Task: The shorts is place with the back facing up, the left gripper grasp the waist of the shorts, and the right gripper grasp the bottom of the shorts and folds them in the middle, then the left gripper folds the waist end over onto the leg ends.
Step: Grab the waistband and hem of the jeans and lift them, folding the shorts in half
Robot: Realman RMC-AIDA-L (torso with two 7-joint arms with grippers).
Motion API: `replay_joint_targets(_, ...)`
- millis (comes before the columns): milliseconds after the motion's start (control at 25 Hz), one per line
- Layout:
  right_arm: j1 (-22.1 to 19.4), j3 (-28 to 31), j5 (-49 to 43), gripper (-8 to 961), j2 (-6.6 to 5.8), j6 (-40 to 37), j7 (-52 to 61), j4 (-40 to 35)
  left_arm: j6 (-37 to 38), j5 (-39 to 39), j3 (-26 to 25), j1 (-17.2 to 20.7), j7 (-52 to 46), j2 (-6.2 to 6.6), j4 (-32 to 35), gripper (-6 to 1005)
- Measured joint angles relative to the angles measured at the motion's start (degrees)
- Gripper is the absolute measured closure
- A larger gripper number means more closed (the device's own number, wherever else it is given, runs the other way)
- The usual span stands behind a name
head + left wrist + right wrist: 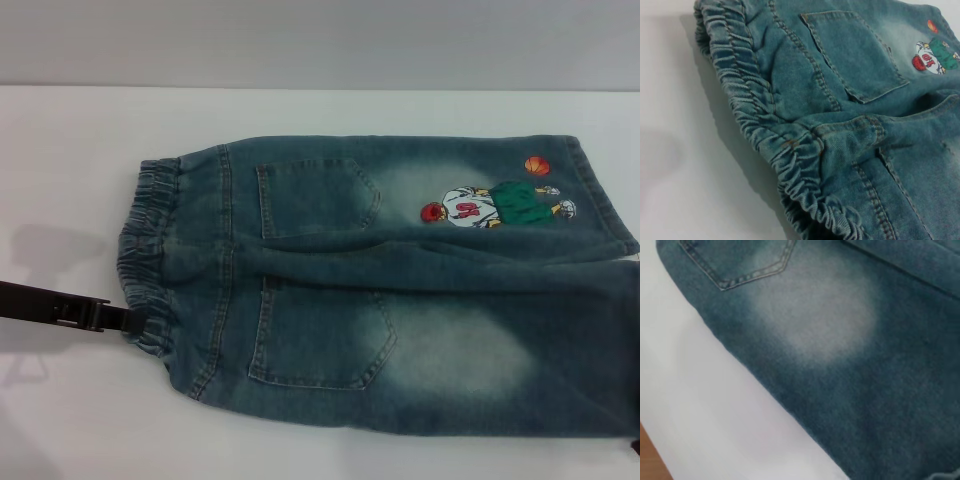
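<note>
The blue denim shorts (400, 290) lie flat on the white table with both back pockets up. The ruffled waist (150, 250) is at the left and the bottom (603, 195) at the right, near the cartoon print (495, 205). My left gripper (132, 322) comes in low from the left, its black tip at the near corner of the waistband. The left wrist view shows the waist (755, 100) close up. Only a dark sliver of my right gripper (636, 447) shows at the near right edge. The right wrist view looks onto the near leg of the shorts (840, 340).
The white table (80, 420) extends around the garment, with a grey wall behind it. In the right wrist view the table (700, 405) ends at a brown strip (647, 460) well away from the near leg's edge.
</note>
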Motion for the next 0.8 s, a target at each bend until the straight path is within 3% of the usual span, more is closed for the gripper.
replay_joint_targets(280,-0.2,0.3,-0.1,343,-0.25,0.6,0.1,-0.3,0.0,0.0,0.0,0.1,0.1,0.00,0.0,979)
replay_joint_targets(800,0.5,-0.3,0.3,349,0.53,0.9,-0.1,0.1,0.1,0.1,0.0,-0.4,0.0,0.00,0.0,980)
